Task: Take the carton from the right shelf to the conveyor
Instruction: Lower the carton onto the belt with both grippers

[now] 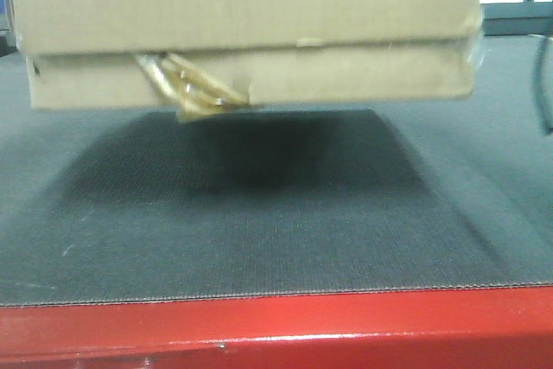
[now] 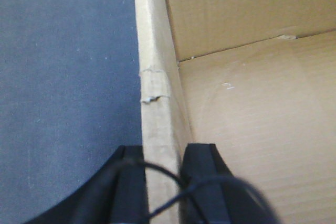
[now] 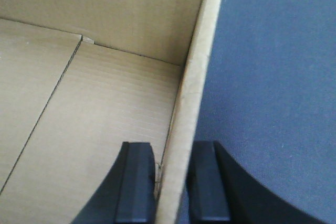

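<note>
Exterior front-facing view: the carton (image 1: 251,15) fills the top of the shot, hanging clear of the dark belted bench (image 1: 259,231), and there's its shadow spread right underneath! A bit of yellowish tape (image 1: 194,88) dangles torn from its lower seam. The red rim (image 1: 276,330) of the bench runs along the near edge, and a black cable (image 1: 544,84) hangs at the far right.

Over to the left wrist: the left claw (image 2: 164,150) is clamped on the carton's side wall (image 2: 155,51), one black finger (image 2: 131,182) outside over the bench, the other inside the box. Just ahead of the fingertips there's a small tear (image 2: 152,85) in the wall's top edge. A thin black wire (image 2: 168,182) loops across both fingers. The carton's bare floor lies to the inner side of the claw, grey belt to the outer side.

Right wrist now: same story mirrored! The right claw (image 3: 172,145) pinches the opposite wall (image 3: 202,51), inner finger (image 3: 137,182) within the box, outer finger over the belt. The wall runs straight ahead from between the fingers, and a flap seam crosses the box floor on the inner side.
</note>
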Controlling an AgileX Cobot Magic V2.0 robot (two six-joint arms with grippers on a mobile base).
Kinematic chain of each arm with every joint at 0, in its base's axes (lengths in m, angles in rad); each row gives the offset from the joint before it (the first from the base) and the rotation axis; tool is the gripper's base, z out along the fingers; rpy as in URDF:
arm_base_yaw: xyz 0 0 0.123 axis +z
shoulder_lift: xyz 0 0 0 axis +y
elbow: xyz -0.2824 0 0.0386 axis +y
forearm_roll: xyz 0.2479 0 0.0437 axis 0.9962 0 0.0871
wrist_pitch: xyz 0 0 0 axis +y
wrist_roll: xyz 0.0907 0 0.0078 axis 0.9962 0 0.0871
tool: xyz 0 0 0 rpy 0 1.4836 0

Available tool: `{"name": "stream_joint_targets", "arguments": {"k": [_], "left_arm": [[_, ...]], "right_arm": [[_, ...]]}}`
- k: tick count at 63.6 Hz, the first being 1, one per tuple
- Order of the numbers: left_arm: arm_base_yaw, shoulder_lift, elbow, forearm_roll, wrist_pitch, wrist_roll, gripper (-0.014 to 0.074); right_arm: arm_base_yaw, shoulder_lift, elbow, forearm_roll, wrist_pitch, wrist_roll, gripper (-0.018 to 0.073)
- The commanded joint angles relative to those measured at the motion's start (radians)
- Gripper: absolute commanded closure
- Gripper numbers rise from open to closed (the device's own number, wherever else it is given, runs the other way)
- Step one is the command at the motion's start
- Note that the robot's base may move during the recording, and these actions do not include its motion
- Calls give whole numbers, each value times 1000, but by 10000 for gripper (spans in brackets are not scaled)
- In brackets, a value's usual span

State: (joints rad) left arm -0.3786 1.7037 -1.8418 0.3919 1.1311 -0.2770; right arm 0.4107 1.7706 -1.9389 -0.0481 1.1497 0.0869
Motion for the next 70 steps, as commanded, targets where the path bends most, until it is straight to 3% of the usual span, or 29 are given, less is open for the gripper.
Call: {"name": "stream_joint_targets", "arguments": {"k": [1, 5, 9, 11, 16, 18, 41, 46, 50, 59, 64, 70], "left_arm": [[-4, 9, -5, 3, -23, 12, 424], [-4, 14, -5, 3, -23, 11, 293], [-4, 14, -5, 3, -25, 11, 180], [-4, 14, -5, 3, -27, 11, 114], [-4, 14, -5, -7, -27, 11, 3], [-4, 14, -5, -11, -24, 11, -12], [-4, -76, -5, -42, 29, 27, 11], [-4, -127, -2, -27, 55, 42, 83], [-2, -169, 16, -8, 59, 42, 177], [41, -300, 131, -7, -8, 42, 473], [84, -374, 236, -22, -65, 38, 639], [142, -465, 368, -58, -145, 38, 591]], "right_arm": [[-4, 4, -12, -9, -22, -6, 624], [-4, 4, -12, -9, -18, -15, 596], [-4, 4, -12, -9, -18, -18, 468], [-4, 4, -12, -9, -18, -18, 381], [-4, 4, -12, -9, -15, -18, 43], [-4, 4, -12, -9, -13, -18, -17], [-4, -66, -12, -9, 23, -18, 8], [-4, -105, -12, -9, 39, -18, 91], [-7, -136, -12, -12, 46, -18, 223], [-7, -196, -1, -59, 59, -18, 524], [-7, -235, 36, -111, 59, -18, 608], [-7, -299, 125, -166, 34, -8, 614]]}}
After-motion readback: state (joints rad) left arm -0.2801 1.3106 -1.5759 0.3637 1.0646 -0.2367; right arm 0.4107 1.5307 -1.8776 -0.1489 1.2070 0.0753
